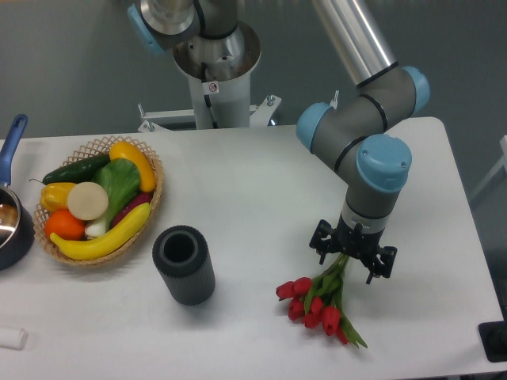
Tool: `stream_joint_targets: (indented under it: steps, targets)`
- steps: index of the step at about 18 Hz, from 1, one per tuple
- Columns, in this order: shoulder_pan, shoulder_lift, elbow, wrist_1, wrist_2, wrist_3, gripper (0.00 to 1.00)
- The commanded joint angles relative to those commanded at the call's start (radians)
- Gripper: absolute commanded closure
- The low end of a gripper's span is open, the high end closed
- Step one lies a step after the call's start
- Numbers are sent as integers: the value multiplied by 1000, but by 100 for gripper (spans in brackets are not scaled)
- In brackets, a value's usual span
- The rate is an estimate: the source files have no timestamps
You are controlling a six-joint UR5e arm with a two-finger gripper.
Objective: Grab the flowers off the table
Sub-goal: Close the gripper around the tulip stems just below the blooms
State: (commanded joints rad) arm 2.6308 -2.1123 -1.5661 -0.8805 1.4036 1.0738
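Observation:
The flowers (315, 304), a bunch of red tulips with green stems, lie on the white table (253, 178) near its front right. The red heads point toward the front and the stems run up and to the right. My gripper (353, 256) points straight down over the upper end of the stems, still some way above the table. Its fingers stand apart above the stems, and the stem tips are hidden beneath it. The bunch still rests on the table.
A dark ribbed cylinder (184, 264) stands left of the flowers. A wicker basket (150, 170) of fruit and vegetables sits at the far left, with a blue-handled pot (11, 226) beside it. The table's right edge and a black object (494, 340) are near.

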Motion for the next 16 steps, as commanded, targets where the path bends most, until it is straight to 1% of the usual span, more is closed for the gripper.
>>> stream_joint_targets:
  steps: [1, 5, 6, 16]
  targets:
    - [0, 0, -11, 9, 0, 3, 0]
    - [-2, -24, -46, 115, 0, -3, 0]
    - [0, -28, -46, 123, -3, -3, 0]
    - [-9, -61, -46, 120, -8, 0, 0]
